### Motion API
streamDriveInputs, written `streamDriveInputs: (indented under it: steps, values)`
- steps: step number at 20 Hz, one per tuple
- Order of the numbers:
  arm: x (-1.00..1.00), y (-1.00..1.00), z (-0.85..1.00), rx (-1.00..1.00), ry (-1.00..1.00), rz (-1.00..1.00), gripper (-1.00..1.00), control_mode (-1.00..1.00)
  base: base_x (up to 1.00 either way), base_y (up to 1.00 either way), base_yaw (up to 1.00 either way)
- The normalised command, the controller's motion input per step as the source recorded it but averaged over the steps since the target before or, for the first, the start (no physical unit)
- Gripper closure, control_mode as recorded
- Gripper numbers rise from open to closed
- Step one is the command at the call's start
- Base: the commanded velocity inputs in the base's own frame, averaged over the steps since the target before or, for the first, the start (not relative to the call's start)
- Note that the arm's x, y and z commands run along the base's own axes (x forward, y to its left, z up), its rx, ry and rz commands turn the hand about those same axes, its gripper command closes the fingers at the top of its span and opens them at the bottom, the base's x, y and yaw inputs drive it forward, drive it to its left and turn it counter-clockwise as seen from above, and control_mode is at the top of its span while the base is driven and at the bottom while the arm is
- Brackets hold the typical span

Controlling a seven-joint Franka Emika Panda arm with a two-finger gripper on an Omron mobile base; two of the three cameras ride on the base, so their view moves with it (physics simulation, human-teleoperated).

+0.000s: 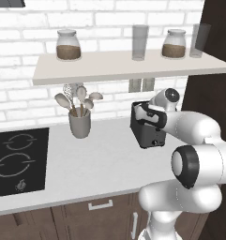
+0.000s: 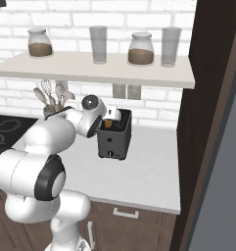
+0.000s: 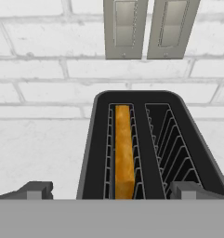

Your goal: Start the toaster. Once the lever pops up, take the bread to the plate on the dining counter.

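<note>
The dark grey toaster (image 3: 146, 139) stands on the pale worktop against the brick wall, also seen as the toaster (image 1: 147, 131) and the toaster (image 2: 114, 139). A golden-brown slice of bread (image 3: 124, 148) stands on edge in its left slot; the right slot holds nothing. My gripper (image 3: 112, 190) hovers just above the near end of the toaster, open, one fingertip out past the toaster's left edge, the other over its right slot, and nothing held. From the base, the gripper (image 1: 151, 115) sits over the toaster's top, as does the gripper (image 2: 113, 116). The plate and the dining counter are out of view.
A grey utensil holder (image 1: 80, 123) with spoons stands left of the toaster, and a black hob (image 1: 18, 161) lies further left. Just above, a shelf (image 1: 124, 65) carries jars and glasses. Two wall switches (image 3: 143, 28) sit behind the toaster. A tall dark cabinet (image 2: 210, 122) borders the right.
</note>
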Motion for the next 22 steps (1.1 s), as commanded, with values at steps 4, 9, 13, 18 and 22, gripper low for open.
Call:
streamDriveInputs:
  steps: [4,9,13,18,22]
  values:
    - [0.00,0.00,0.00,0.00,0.00,0.00,-1.00,-1.00,0.00,0.00,0.00]
    - [0.00,0.03,0.00,0.00,0.09,0.00,-1.00,-1.00,0.00,0.00,0.00]
    - [0.00,0.03,0.00,0.00,0.14,-0.03,-1.00,-1.00,0.00,0.00,0.00]
    - [0.00,-0.06,0.00,0.00,0.10,-0.01,-1.00,-1.00,0.00,0.00,0.00]
    - [0.00,-0.12,-0.11,0.00,-0.02,0.00,-1.00,-1.00,0.00,0.00,0.00]
